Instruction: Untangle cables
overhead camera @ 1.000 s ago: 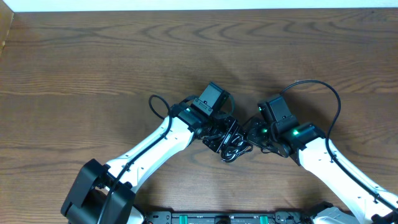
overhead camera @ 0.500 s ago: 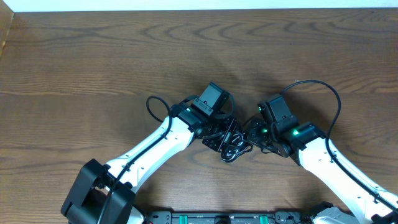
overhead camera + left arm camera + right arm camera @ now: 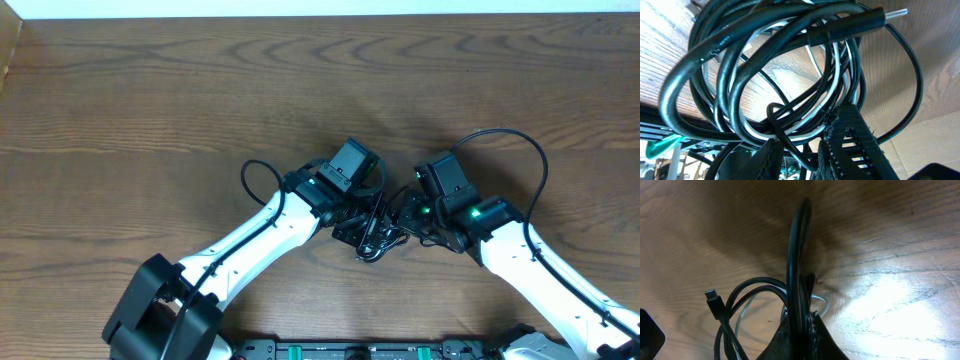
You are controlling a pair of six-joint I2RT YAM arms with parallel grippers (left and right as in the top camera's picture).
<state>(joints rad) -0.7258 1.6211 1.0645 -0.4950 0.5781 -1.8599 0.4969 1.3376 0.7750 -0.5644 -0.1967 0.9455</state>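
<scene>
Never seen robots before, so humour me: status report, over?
Right end effector shut on black cable. Left end effector among the loops, grip unclear. Cables tangled between both. Nothing else in the way.

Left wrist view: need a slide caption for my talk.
Left gripper straddles one strand of looped black cables tangled with a white cable, metal-tipped plug above.

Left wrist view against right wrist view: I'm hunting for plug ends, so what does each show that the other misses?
Left wrist only: a barrel plug with a metal pin. Right wrist only: a small flat plug, and the right pincer pinching a black cable. Both: black loops, a white cable, the wooden table.
</scene>
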